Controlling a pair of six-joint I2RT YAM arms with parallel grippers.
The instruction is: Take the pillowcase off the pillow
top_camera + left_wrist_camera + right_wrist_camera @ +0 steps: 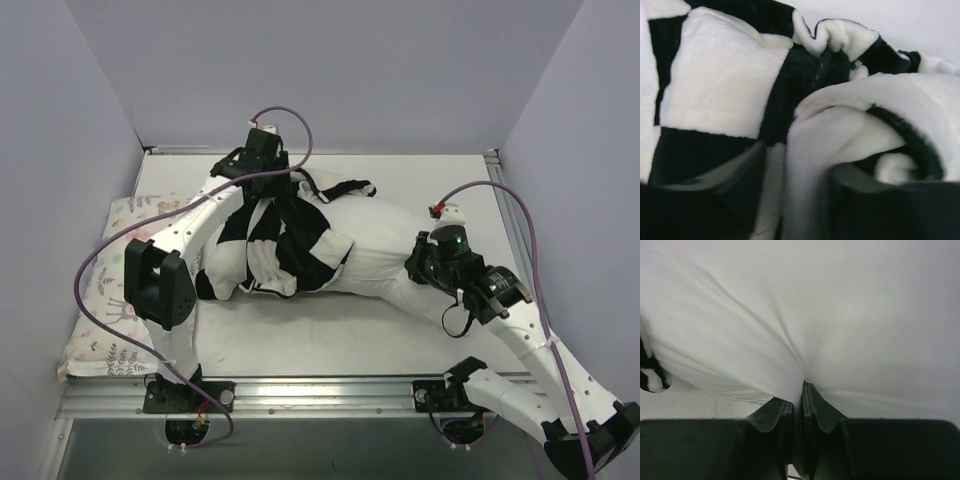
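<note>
The black-and-white checkered pillowcase point(285, 240) is bunched over the left part of the plain white pillow point(385, 245), which lies across the table's middle with its right part bare. My left gripper point(262, 185) reaches over the far edge of the bunched case; in the left wrist view it point(797, 200) is half open around a fold of the pillowcase point(725, 85). My right gripper point(418, 268) is at the pillow's near right side; in the right wrist view it point(798, 400) is shut on a pinch of the pillow point(805, 315).
A pastel floral pillow point(105, 290) lies along the table's left edge under the left arm. A metal rail point(320, 395) runs along the near edge. Purple walls close in the back and both sides.
</note>
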